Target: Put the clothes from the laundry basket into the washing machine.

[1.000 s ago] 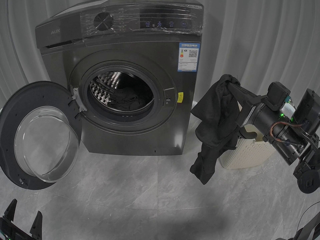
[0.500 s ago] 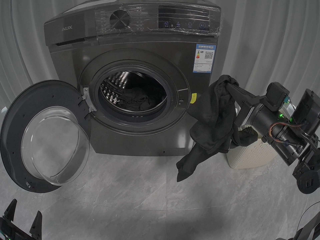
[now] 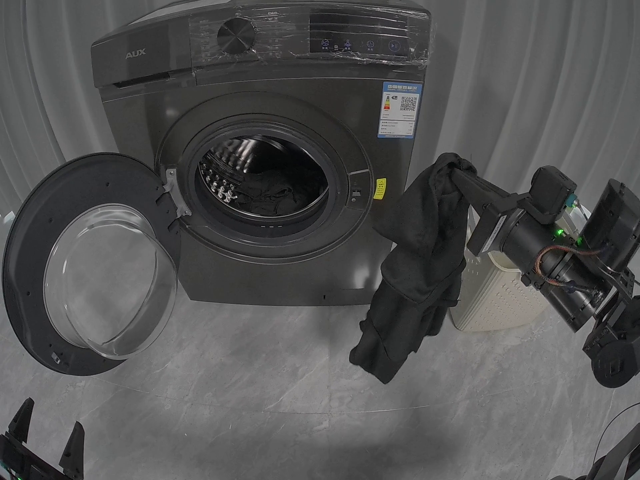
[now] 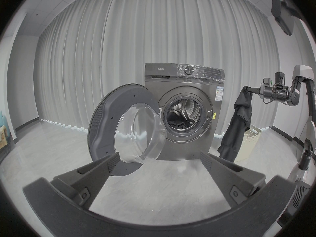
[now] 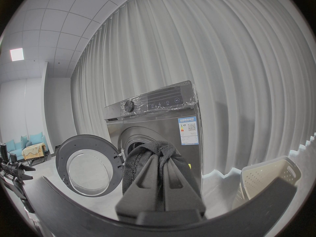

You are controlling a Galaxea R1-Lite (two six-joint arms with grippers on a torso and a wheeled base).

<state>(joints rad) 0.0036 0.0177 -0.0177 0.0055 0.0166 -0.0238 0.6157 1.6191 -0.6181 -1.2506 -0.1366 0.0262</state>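
the right gripper (image 3: 460, 171) has its fingers clamped on a black garment (image 3: 420, 261), which hangs in the air between the open washing machine (image 3: 267, 68) and the white laundry basket (image 3: 493, 298). the left gripper (image 3: 52, 421) sits down low, fingers apart

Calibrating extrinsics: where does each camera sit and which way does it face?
Head: on the head, looking forward-down at the washing machine; right pincer holding the black garment at right, left pincer bottom left.
Left wrist: low, facing the machine's open door between its own open fingers.
Right wrist: raised, facing the machine past its own pincer, shut on the garment; laundry basket alongside.
Shared: all see the machine; head and left wrist both see the hanging garment.
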